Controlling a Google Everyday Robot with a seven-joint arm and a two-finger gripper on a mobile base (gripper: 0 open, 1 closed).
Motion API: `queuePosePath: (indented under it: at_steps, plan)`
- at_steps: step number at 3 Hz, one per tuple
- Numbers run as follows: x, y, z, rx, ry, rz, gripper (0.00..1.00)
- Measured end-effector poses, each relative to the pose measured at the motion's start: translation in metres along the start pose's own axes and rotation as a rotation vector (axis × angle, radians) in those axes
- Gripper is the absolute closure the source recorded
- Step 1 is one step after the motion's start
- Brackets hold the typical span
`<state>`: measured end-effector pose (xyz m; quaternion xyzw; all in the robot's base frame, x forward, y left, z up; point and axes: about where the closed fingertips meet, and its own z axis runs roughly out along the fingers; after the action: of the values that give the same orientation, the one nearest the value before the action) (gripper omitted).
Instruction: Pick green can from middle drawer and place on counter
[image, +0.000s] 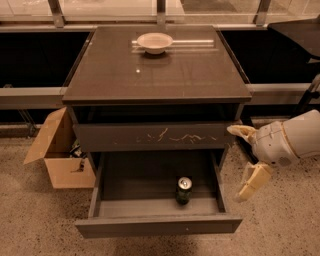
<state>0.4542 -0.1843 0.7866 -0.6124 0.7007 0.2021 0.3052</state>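
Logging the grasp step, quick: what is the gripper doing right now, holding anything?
Gripper: open, holding nothing, beside the right side of the open middle drawer. The green can stands inside the drawer, untouched.

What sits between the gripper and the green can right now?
Only the middle drawer, its right side wall. The gripper hangs open outside that wall and the green can stands inside, as the camera view shows.

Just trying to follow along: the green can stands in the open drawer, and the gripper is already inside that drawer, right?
Not quite. In the camera view the gripper hangs open outside the middle drawer, off to its right. The green can does stand in that open drawer.
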Motion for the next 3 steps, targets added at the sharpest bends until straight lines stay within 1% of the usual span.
queuePosePath:
  at_steps: [1, 2, 3]
  plan:
    - [0.033, -0.003, 0.035, -0.041, -0.011, -0.031, 0.00]
    - [0.059, -0.004, 0.062, -0.060, -0.036, -0.062, 0.00]
    - [0.081, -0.005, 0.087, -0.073, -0.081, -0.059, 0.00]
